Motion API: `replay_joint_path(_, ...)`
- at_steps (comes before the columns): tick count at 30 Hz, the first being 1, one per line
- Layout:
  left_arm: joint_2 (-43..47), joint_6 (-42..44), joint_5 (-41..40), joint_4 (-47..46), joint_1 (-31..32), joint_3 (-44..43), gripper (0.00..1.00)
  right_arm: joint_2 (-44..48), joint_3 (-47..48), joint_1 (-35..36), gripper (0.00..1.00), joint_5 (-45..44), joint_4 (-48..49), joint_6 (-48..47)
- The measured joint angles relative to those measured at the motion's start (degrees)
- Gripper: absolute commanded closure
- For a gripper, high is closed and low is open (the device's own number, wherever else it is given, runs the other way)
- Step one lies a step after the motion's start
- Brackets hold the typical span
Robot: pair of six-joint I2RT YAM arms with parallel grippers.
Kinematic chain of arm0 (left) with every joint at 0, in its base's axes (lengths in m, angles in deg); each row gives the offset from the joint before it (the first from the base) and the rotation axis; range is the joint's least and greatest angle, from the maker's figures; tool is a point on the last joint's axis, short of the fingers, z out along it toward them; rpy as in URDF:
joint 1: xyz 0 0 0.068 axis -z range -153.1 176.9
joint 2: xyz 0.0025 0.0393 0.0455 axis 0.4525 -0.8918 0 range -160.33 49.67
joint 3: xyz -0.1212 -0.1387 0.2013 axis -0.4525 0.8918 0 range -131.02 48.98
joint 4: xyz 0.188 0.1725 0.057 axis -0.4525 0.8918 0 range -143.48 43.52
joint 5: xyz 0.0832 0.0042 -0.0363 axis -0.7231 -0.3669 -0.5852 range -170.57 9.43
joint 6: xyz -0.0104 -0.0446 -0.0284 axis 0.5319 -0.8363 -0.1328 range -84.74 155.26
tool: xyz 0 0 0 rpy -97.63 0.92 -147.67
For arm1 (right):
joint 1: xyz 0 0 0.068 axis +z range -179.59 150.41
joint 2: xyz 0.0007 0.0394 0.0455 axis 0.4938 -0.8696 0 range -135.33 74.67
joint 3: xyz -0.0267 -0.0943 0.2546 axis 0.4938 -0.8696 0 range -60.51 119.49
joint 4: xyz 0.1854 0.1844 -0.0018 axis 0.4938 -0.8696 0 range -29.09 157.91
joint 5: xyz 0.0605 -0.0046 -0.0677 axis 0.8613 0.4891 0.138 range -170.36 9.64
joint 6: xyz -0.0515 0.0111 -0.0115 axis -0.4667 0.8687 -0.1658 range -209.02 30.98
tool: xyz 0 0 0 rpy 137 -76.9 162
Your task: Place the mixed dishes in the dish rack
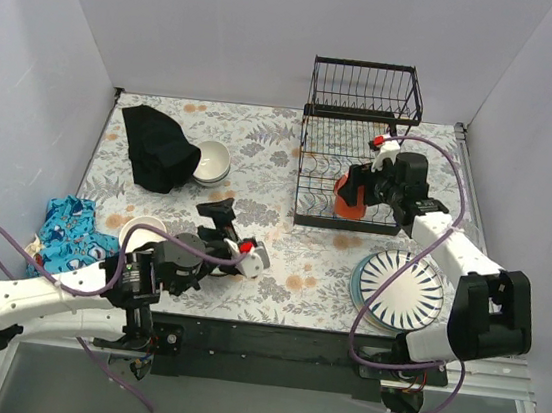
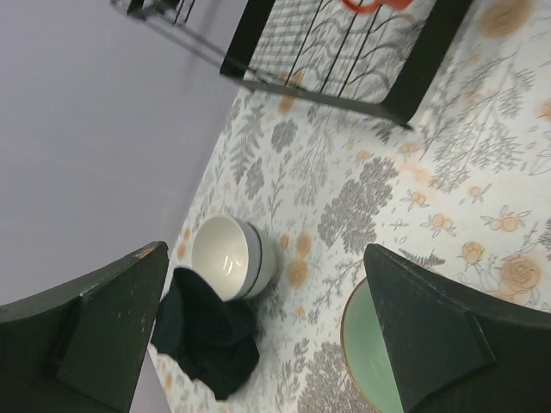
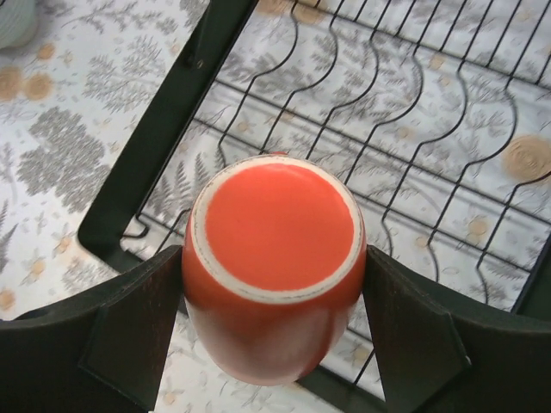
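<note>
Placing the orange mug (image 3: 275, 232) into the dish rack (image 3: 168, 116) is judged to be the step in hand. The mug is clamped by the right hand (image 3: 272, 288), whose fingers are spread wide and pressed against its two sides. The base of the mug is turned toward the wrist camera, so the mouth is directed down to the wires. The mug is held at the edge of the slotted lower tray, close to a corner of the black frame. Whether it touches the wires cannot be told.

The left hand (image 2: 265, 258) is opened wide and nothing is held in it. It hangs above the table (image 1: 262, 154), and the pale-green bowl (image 2: 368, 357) is seen just beside one finger. The small white bowls (image 1: 211, 163) are stacked next to the black cloth (image 1: 157, 147), and the striped plates (image 1: 399, 290) lie near the base of the right arm. All of these are outside the rack, so most of the task is judged to remain.

For the next move, the mug probably has to be carried further inside the frame and lowered until it is supported by the wires. Only then should the fingers be released. The upper shelf is close above, so a low and careful path is likely needed.
</note>
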Motion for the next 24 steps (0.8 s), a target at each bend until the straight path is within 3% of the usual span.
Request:
replay_joint_path(5,-0.76,-6.43,-0.61,2.60,-5.20,0.00,0.02,-3.54,-1.86,0.00,0.92,-2.75,10.36,-1.07)
replay_joint_path(12,-1.62,-12.24,-0.33,8.11,-5.51,-0.07,0.02,-10.43,-8.31,0.02,0.97,-4.66,30.10,-2.36)
replay_joint_path(19,-3.65,-14.88,-0.09,9.44,-5.88,-0.07,0.02,-16.55,-11.37,0.20,0.94,-6.12,47.01,-5.75)
replay_joint_path(21,-4.13,-15.23,-0.09,9.38,-5.90,-0.02,0.02,-17.97,-11.39,0.24,0.82,-6.60,49.51,-6.82)
replay_joint_path(22,-4.28,-15.30,-0.09,9.31,-5.90,0.02,0.02,-18.53,-11.39,0.31,0.64,-6.84,50.56,-7.21)
replay_joint_path(24,-4.70,-15.34,-0.11,8.96,-5.97,0.20,0.02,-19.17,-11.39,0.44,0.50,-7.17,51.93,-8.09)
